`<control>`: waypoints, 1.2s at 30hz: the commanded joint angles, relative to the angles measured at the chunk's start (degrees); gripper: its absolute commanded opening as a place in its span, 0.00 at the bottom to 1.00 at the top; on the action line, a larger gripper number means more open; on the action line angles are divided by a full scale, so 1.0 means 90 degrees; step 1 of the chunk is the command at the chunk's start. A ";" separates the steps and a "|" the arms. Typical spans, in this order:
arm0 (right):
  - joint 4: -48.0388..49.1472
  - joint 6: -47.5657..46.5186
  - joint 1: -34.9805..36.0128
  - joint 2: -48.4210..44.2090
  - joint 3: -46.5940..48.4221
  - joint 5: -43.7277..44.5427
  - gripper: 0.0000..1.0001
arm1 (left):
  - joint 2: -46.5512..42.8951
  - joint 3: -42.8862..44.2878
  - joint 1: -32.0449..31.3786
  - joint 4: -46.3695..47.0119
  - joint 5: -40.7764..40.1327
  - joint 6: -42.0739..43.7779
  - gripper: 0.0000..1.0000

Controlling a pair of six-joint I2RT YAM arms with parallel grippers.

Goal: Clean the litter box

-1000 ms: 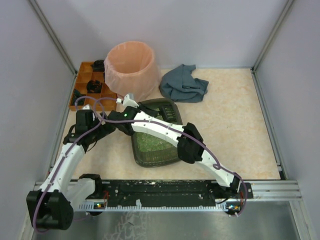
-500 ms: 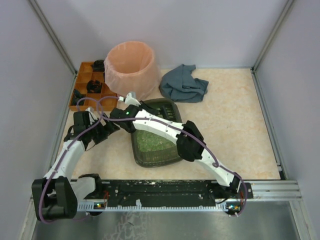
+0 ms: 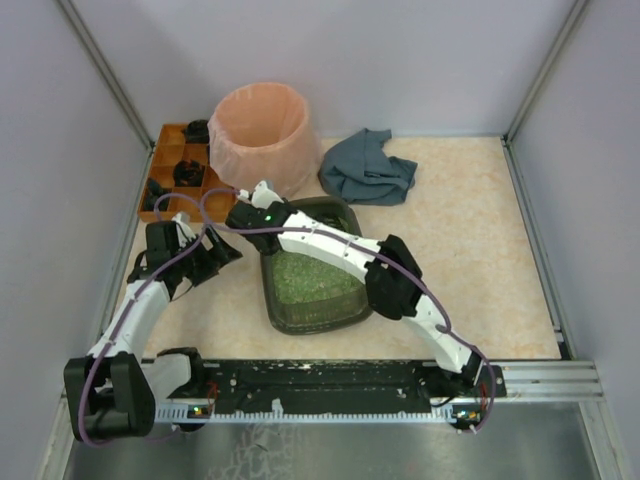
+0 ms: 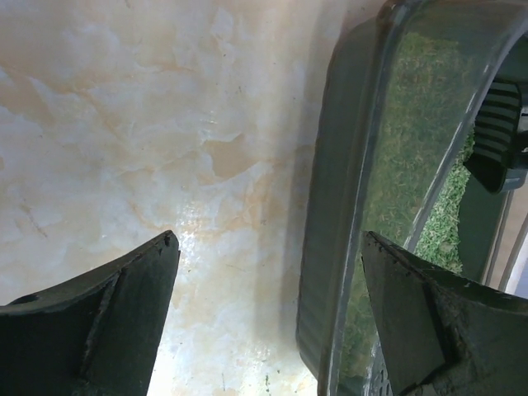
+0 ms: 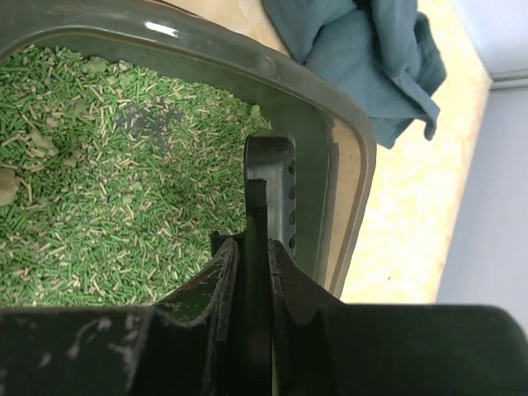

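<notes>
One litter box [image 3: 312, 283] sits a bit left of centre in the top view, flat on the beige marbled tabletop [image 3: 470, 250], a dark olive tray with green pellets covering its floor. From the right wrist camera you can see the pellets with a few paler clumps at the left edge of the frame, and the box's rounded corner rim running across the upper right. The right tool [image 5: 252, 247] is clenched on a dark slotted scoop [image 5: 272, 177] that stands just inside that corner, over the litter; in the top view this tool [image 3: 260, 193] is at the box's upper left corner. The left tool [image 4: 271, 239] is spread wide and grips nothing, with the box's outer wall showing between its fingers [image 4: 124, 322] and bare tabletop under the rest of the gap; from above it [image 3: 225, 250] sits just left of the box. Up from the box is a round pink-lined bin [image 3: 262, 135], near its far edge. An orange wooden tray [image 3: 168, 135] with small dark things is at the upper left, and a crumpled blue-grey cloth [image 3: 367, 167] lies up and right of the box.
</notes>
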 commanded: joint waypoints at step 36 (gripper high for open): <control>-0.1400 0.0656 -0.0150 -0.0804 0.1042 -0.0107 0.00 | 0.0166 -0.0001 0.0046 0.0210 0.0706 0.0173 0.93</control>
